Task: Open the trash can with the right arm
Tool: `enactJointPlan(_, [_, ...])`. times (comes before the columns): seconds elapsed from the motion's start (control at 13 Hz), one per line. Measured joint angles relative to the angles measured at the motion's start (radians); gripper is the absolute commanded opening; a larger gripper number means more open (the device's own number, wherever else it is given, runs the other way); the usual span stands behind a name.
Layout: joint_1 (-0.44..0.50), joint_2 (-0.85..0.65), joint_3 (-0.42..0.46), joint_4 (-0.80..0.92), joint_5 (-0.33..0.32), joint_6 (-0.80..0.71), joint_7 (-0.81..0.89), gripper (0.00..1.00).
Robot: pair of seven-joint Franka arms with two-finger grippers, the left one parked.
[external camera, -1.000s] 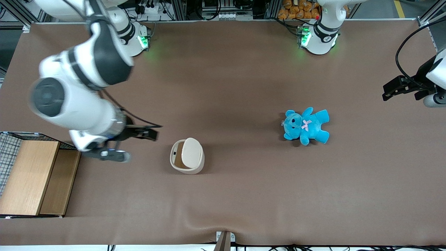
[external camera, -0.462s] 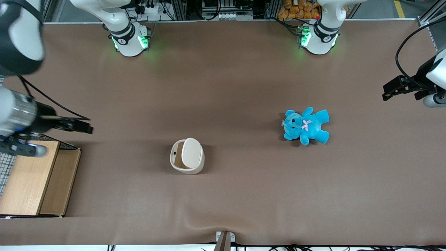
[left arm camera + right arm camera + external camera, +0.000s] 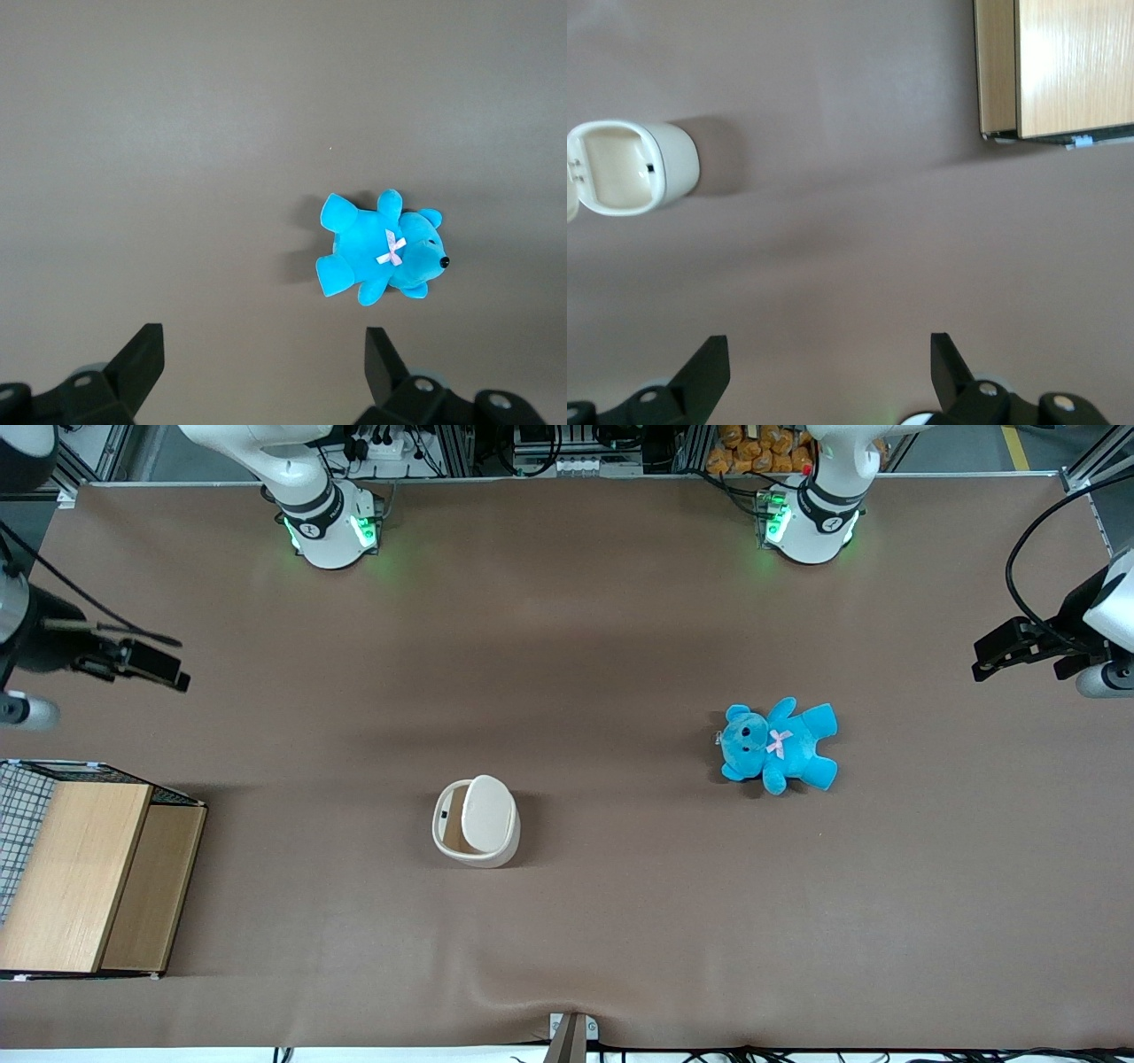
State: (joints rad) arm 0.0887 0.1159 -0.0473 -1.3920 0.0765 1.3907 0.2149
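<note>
Standing over the front view: trash can (image 3: 476,821) on the brown table (image 3: 620,921), near mid-table, well apart from the blue teddy (image 3: 778,745), which lies toward the parked arm's end. Its lid (image 3: 488,813) stands raised, tan interior showing beside it. The wooden box (image 3: 84,877) sits at the working arm's end. The right arm (image 3: 22,615) is mostly cut off at the frame edge; its gripper (image 3: 146,662) hangs above bare table, well apart from the can, holding nothing.

Right wrist view: fingers (image 3: 709,367) spread wide, nothing between them; trash can (image 3: 633,166) mouth open, wooden box (image 3: 1054,66) partly cropped.

Left wrist view: teddy only.

Judgement: the opening looks done; good practice now is keeping clear of the raised lid. The hinge is hidden.
</note>
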Motion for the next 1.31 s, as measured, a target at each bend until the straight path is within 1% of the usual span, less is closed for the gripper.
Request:
enactJointPlan(0.23, [0.0, -0.055, 0.001, -0.075, -0.023, 0.009, -0.019, 1.0])
enactJointPlan(0.46, [-0.016, -0.062, -0.001, -0.097, -0.031, 0.019, -0.079, 1.0])
enactJointPlan(0.77, [-0.036, -0.063, -0.001, -0.086, -0.05, 0.028, -0.103, 1.0])
enactJointPlan(0.92, [-0.055, -0.063, -0.001, -0.08, -0.051, 0.028, -0.109, 1.0])
enactJointPlan(1.31, [-0.058, -0.063, 0.009, -0.073, -0.051, 0.026, -0.11, 1.0])
